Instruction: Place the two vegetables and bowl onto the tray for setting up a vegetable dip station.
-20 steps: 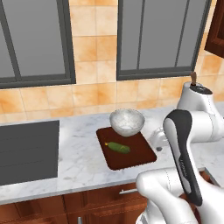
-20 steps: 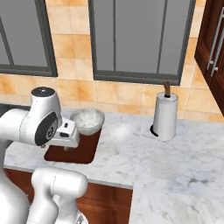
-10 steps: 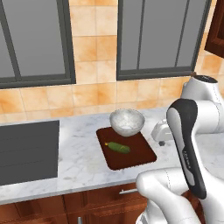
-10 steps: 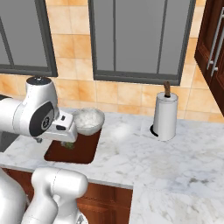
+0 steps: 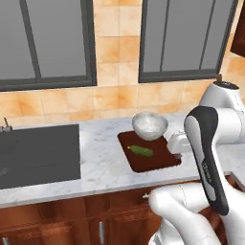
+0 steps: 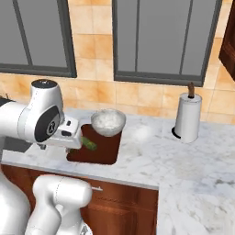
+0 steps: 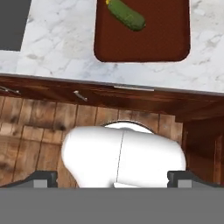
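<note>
Three task items sitting together on the marble bench (image 5: 100, 162), right of the dark sink (image 5: 38, 153). Reddish-brown tray (image 5: 149, 154) lying flat on the bench, placed as the collecting surface for the dip station. Speckled bowl (image 5: 150, 125) standing upright at the tray's far end, resting on or over the rim; exact seating hard to tell from either base view. Paper towel roll (image 6: 188, 117) standing well apart to the right, not part of the job. Dark green cucumber (image 7: 126, 14) lying on its side inside the tray, near the middle, just in front of the bowl. Tiny yellow tip at the cucumber's end in the hand view, apparently part of the cucumber itself, not a separate carrot. Gripper (image 7: 112, 178) spread wide, fingers (image 7: 43, 178) released, grasping nothing, pointed down past the bench edge toward the cabinet fronts and floor. Judged: cucumber and bowl placed, carrot status unclear, arm apparently clear of the tray.
</note>
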Motion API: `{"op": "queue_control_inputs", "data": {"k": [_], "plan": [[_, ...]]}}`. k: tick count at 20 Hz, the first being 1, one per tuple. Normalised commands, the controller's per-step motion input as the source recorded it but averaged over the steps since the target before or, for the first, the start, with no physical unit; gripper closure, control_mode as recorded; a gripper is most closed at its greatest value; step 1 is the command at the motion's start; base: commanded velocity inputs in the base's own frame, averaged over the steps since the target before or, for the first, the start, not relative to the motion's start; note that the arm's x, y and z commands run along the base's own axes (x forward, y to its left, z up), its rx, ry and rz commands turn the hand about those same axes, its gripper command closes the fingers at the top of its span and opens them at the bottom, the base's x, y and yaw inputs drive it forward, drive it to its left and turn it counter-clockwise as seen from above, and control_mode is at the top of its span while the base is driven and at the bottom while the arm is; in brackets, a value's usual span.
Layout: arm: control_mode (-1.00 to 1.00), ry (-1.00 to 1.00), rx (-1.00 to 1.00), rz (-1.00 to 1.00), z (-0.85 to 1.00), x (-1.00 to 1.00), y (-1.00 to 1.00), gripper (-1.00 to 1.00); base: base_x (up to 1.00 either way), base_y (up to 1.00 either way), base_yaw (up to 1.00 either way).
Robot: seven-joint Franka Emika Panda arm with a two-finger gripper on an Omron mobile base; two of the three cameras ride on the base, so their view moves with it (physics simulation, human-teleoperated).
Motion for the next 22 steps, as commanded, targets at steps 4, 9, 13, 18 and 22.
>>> {"op": "queue_control_inputs", "data": {"k": [4,9,13,18,22], "plan": [[1.0,0.0,0.0,0.0,0.0,0.0,0.0,-1.0,-0.43,1.0,0.1],[1.0,0.0,0.0,0.0,0.0,0.0,0.0,-1.0,-0.04,0.6,0.34],[1.0,0.0,0.0,0.0,0.0,0.0,0.0,-1.0,0.07,0.14,0.52],[1.0,0.0,0.0,0.0,0.0,0.0,0.0,-1.0,0.02,0.19,0.57],[1.0,0.0,0.0,0.0,0.0,0.0,0.0,-1.0,0.01,0.35,0.51]]}}
